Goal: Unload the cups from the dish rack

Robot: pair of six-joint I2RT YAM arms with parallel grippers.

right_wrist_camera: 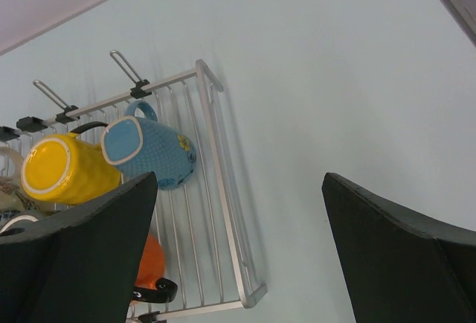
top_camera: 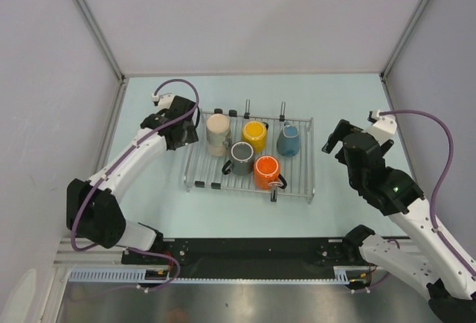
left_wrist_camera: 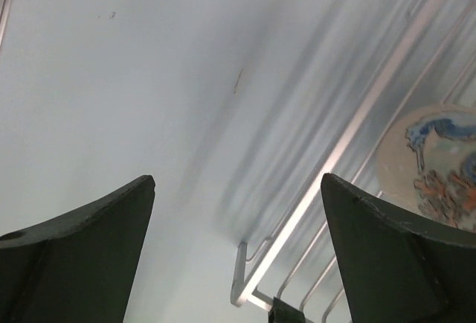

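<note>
On the pale surface (top_camera: pixel 149 189), the dish rack (top_camera: pixel 297 180) carries all five cups. In the top view the cream cup (top_camera: pixel 218 133) stands at 3 o'clock from the left pincer (left_wrist_camera: pixel 238 189), just beside it. The right pincer (right_wrist_camera: pixel 239 185) is farther off. Both pincers gape wide and hold nothing.

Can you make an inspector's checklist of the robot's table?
Surface: light blue table, no spills seen.
Job's things: dish rack holds all five: cream-beige cup, yellow cup, light blue cup in the far row; dark grey cup, orange cup nearer.
Clutter: nothing seen.
Grippers: left gripper open at the rack's left edge; right gripper open, right of the rack; both empty.
Cables: purple left cable and right cable loop above the arms, off the rack.
Surroundings: pale walls on three sides; black rail at the near edge.
</note>
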